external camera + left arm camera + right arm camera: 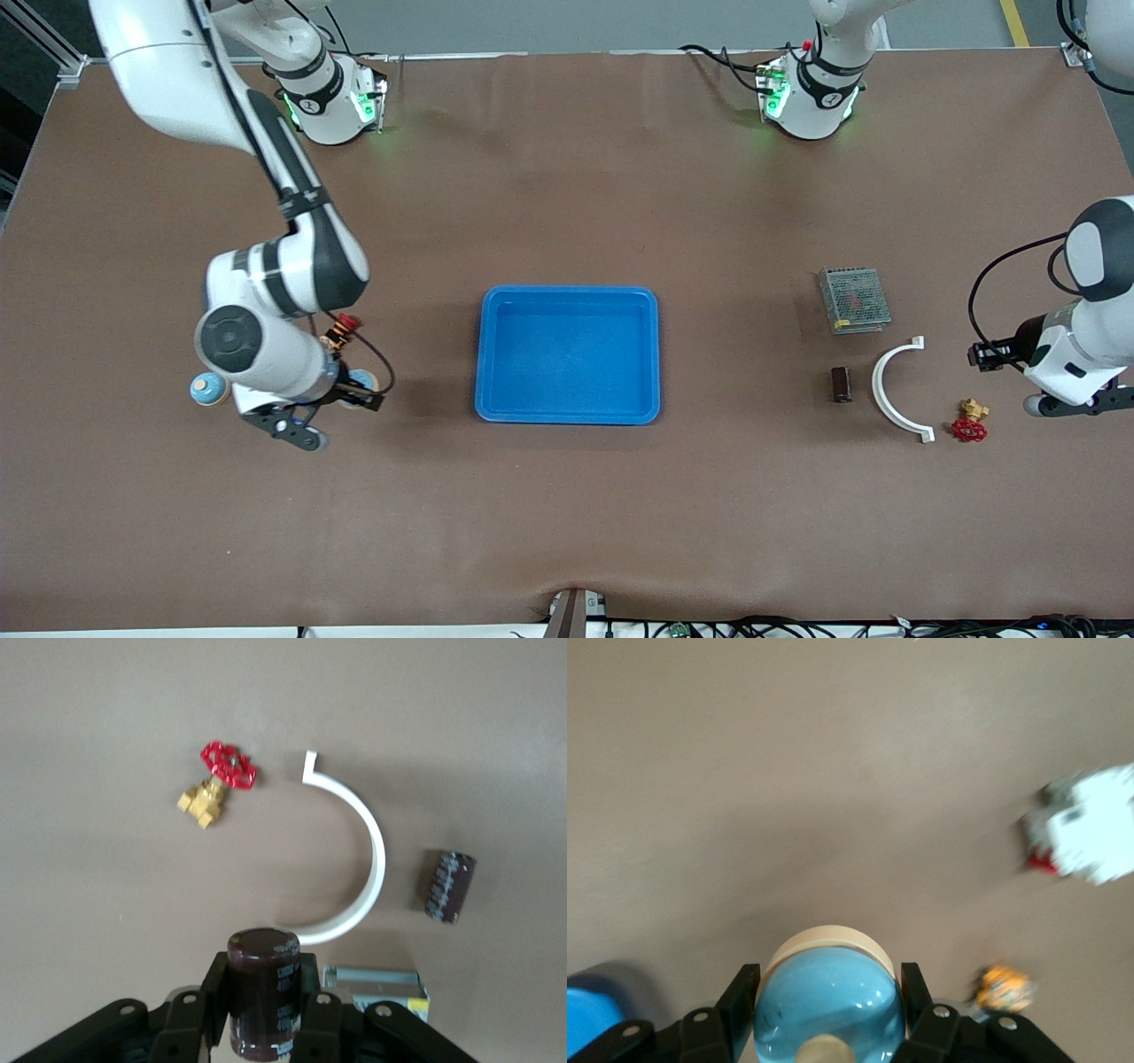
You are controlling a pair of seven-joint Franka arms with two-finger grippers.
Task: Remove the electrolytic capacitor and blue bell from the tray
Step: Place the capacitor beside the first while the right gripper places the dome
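Note:
My left gripper (264, 997) is shut on a dark brown capacitor (263, 979), which stands upright between its black fingers above the table at the left arm's end. In the front view that arm's hand (1067, 363) hides the capacitor. My right gripper (828, 981) is shut on the bell (828, 1005), a shiny blue dome with a cream base and button. In the front view the bell (208, 388) shows beside the right hand, toward the right arm's end of the table from the blue tray (483, 354).
Toward the left arm's end lie a second dark capacitor (841, 384), a metal power-supply box (853, 300), a white curved piece (877, 383) and a brass valve with a red wheel (969, 424). A small orange-red part (340, 333) sits by the right hand.

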